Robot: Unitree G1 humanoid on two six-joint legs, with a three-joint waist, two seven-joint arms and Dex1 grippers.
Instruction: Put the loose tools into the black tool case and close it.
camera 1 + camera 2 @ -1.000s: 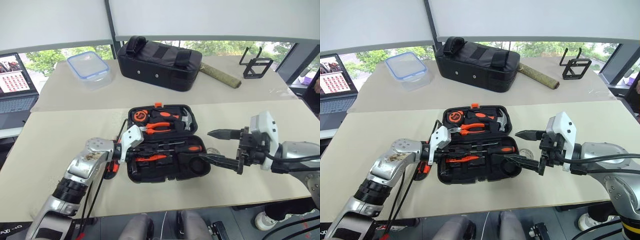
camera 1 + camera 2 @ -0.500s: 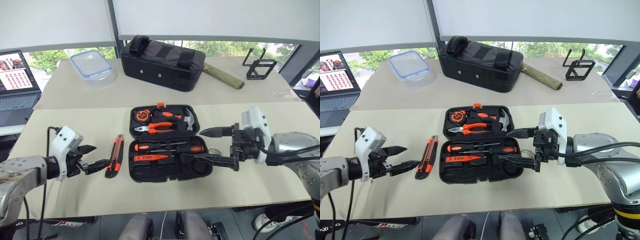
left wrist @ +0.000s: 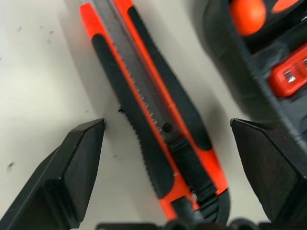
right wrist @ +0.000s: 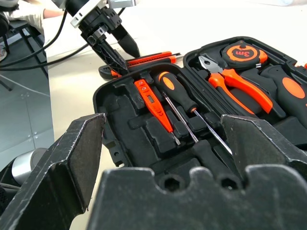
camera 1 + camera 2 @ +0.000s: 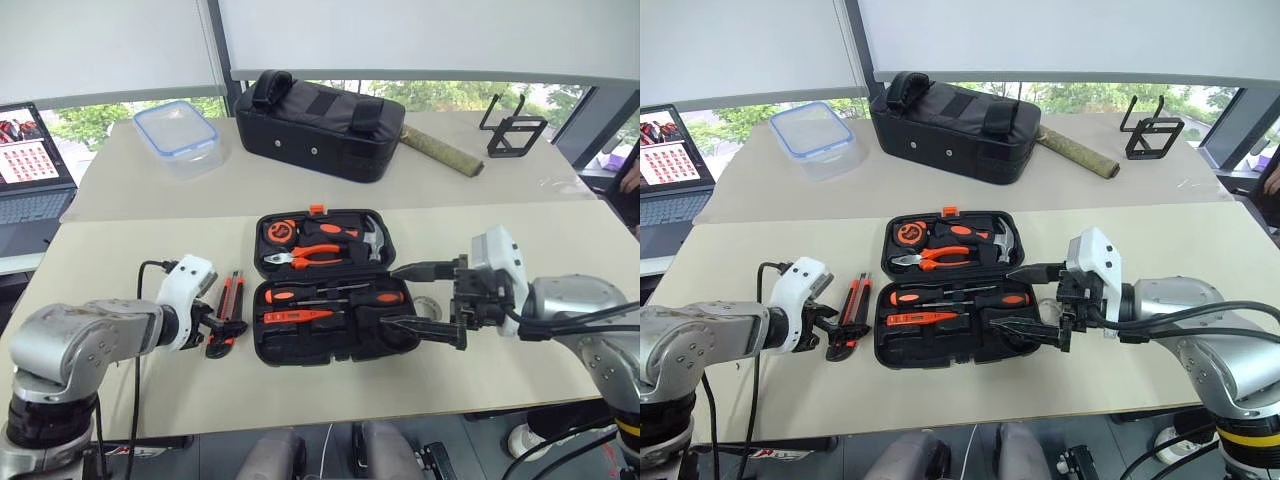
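The black tool case (image 5: 388,345) lies open mid-table. Its far half holds pliers (image 5: 318,256), a hammer and a tape measure. Two screwdrivers (image 5: 335,294) and an orange tester screwdriver (image 5: 298,316) rest in the near half. The black-and-orange utility knife (image 5: 229,308) lies on the table just left of the case. My left gripper (image 3: 168,124) is open and tilted down over the knife's near end, one finger (image 3: 72,167) on each side, not touching it. My right gripper (image 5: 392,297) is open and hovers over the case's right end. A small clear tape roll (image 5: 428,306) sits by that end.
At the back stand a black fabric bag (image 5: 320,125), a clear lidded box (image 5: 180,135), a green roll (image 5: 440,150) and a black wire stand (image 5: 512,128). A laptop (image 5: 30,170) sits far left. The table's front edge runs well short of both grippers.
My left gripper drew left out of the case and opened. It then swung back and tipped down astride the knife. The right gripper has hardly moved.
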